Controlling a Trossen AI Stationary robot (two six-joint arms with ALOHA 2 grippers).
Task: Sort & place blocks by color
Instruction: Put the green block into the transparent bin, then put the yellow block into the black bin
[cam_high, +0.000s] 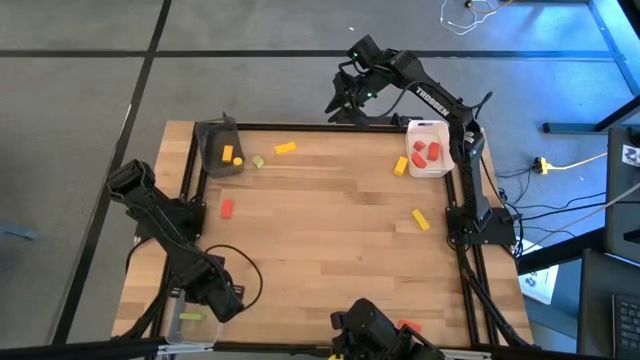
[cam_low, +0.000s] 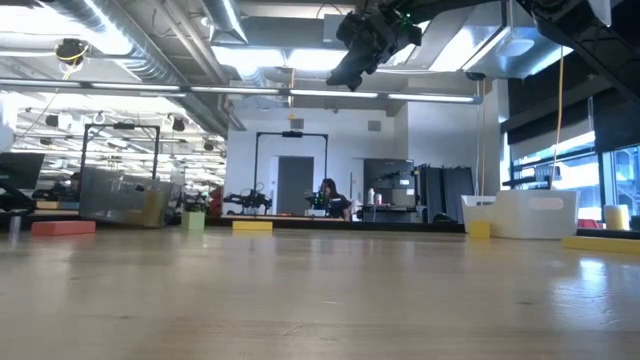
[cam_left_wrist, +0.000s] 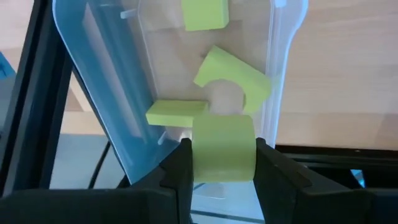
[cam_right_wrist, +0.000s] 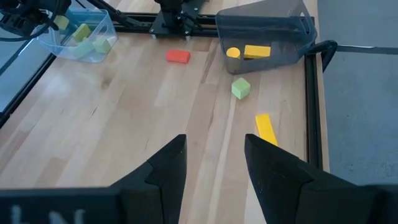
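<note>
While the left gripper (cam_left_wrist: 224, 163) pinches a light green block (cam_left_wrist: 224, 148) between its two dark fingers (cam_left_wrist: 178, 167), it hangs just above the clear tray (cam_left_wrist: 93, 93) at the table's 7 o'clock corner, where three more green pieces (cam_left_wrist: 231, 76) lie inside. From overhead one green bar (cam_high: 190, 316) shows in that tray, beside the left arm's wrist.

Other blocks are scattered over the wooden table (cam_high: 330, 240). A dark grey tray (cam_high: 212, 136) at 11 o'clock holds two yellow pieces (cam_high: 230, 155); just beside its outer wall sits a loose green cube (cam_high: 258, 161), and a yellow bar (cam_high: 285, 148) lies near that toward 12 o'clock. A red block (cam_high: 227, 208) rests at 9 o'clock, apart from the trays. The white tray (cam_high: 414, 130) at 1 o'clock contains red blocks (cam_high: 426, 153), with a yellow piece (cam_high: 401, 166) touching or almost touching its near wall. Another yellow bar (cam_high: 420, 220) lies at 3 o'clock, and a red block (cam_high: 409, 326) sits at the 6 o'clock edge.

Raised high beyond the table's 12 o'clock edge, the right gripper (cam_right_wrist: 214, 163) has its fingers spread with a plain gap and nothing between them. In the low view a person (cam_low: 328, 196) sits far back in the room
</note>
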